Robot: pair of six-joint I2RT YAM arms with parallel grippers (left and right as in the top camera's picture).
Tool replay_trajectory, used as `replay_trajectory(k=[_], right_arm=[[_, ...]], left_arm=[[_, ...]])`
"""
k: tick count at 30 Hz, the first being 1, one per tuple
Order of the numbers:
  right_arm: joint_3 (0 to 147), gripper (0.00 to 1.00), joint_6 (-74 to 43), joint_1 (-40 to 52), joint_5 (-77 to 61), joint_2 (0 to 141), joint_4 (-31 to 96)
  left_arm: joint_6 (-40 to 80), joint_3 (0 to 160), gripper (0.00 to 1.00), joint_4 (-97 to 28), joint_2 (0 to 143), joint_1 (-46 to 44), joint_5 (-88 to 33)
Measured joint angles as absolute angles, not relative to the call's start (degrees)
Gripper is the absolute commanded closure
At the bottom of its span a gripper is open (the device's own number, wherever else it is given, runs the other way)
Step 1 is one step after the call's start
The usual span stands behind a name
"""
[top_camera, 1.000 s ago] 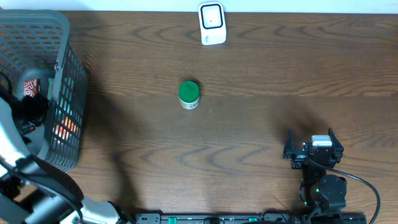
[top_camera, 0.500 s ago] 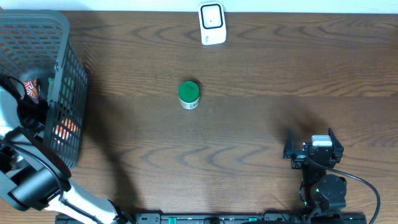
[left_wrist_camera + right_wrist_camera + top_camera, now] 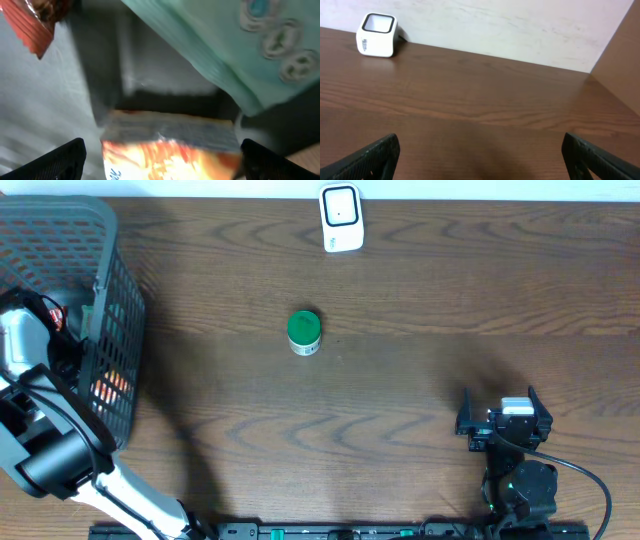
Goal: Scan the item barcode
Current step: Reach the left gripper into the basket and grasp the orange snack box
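A white barcode scanner (image 3: 341, 218) stands at the table's far edge and shows at the upper left of the right wrist view as the scanner (image 3: 376, 35). My left arm (image 3: 25, 345) reaches down into the grey mesh basket (image 3: 110, 240) at the left. My left gripper (image 3: 160, 162) is open just above a blurred orange-and-yellow packet (image 3: 170, 150), with a finger either side of it and no grip. A pale green packet (image 3: 235, 45) and a red wrapper (image 3: 35, 25) lie beside it. My right gripper (image 3: 500, 398) rests open and empty at the near right.
A small jar with a green lid (image 3: 304, 331) stands upright mid-table, away from both arms. The basket's tall mesh walls close in around the left arm. Bare wood lies in front of the right gripper (image 3: 480, 160), and a wall rises behind the scanner.
My left arm has dropped deeper into the basket and slightly right, and the basket has shifted slightly right. The right arm, jar and scanner have not moved.
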State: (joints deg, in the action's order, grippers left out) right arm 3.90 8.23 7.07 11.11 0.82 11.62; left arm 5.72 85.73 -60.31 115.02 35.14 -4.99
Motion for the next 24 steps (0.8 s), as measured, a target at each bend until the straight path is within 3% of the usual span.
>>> replay_trajectory(k=[11,14,24], right_arm=[[3.9,0.01,8.2,7.1,11.1,0.8,11.6],[3.9,0.01,8.2,7.1,11.1,0.8,11.6],[3.9,0.01,8.2,7.1,11.1,0.8,11.6]], left_arm=[[6.4,81.6,0.01,-58.5,114.9,35.2,-3.8],[7.2,81.0,0.16,-58.2,114.5,35.3,-4.2],[7.6,80.9,0.26,-60.1,114.5,35.1,-4.5]])
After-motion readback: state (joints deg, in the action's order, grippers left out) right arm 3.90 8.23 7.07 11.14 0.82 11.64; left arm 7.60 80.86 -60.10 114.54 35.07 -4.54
